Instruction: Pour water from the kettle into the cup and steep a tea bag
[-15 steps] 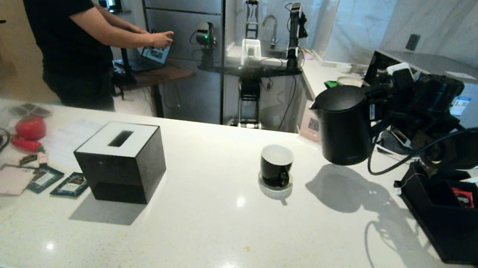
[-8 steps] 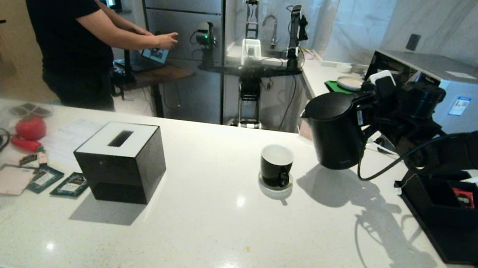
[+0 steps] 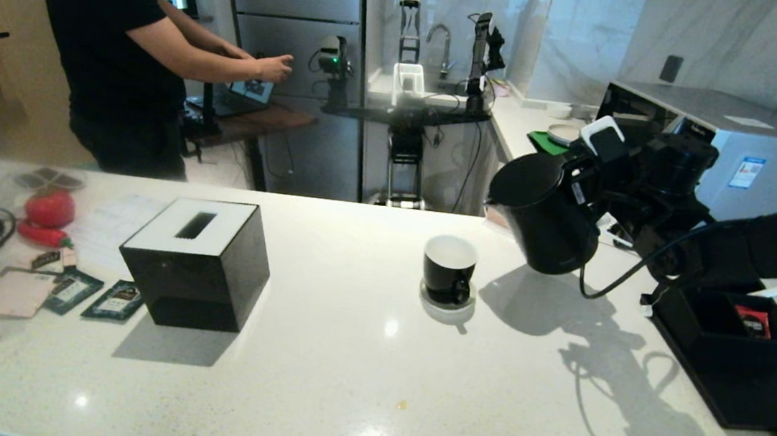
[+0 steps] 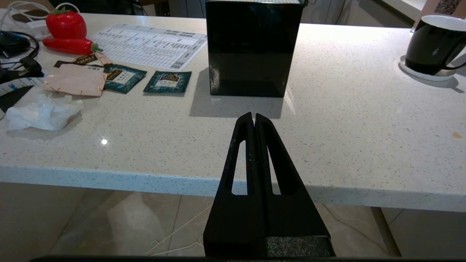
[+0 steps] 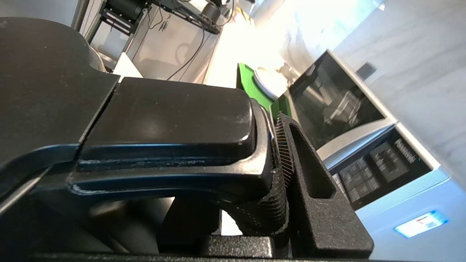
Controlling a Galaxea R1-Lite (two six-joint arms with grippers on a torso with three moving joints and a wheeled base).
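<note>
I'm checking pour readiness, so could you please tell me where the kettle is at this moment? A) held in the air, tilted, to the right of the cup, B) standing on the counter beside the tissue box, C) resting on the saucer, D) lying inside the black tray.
A: the right end effector grips the handle of the kettle, which hangs tilted above the counter, right of the cup, with no stream visible.
</note>
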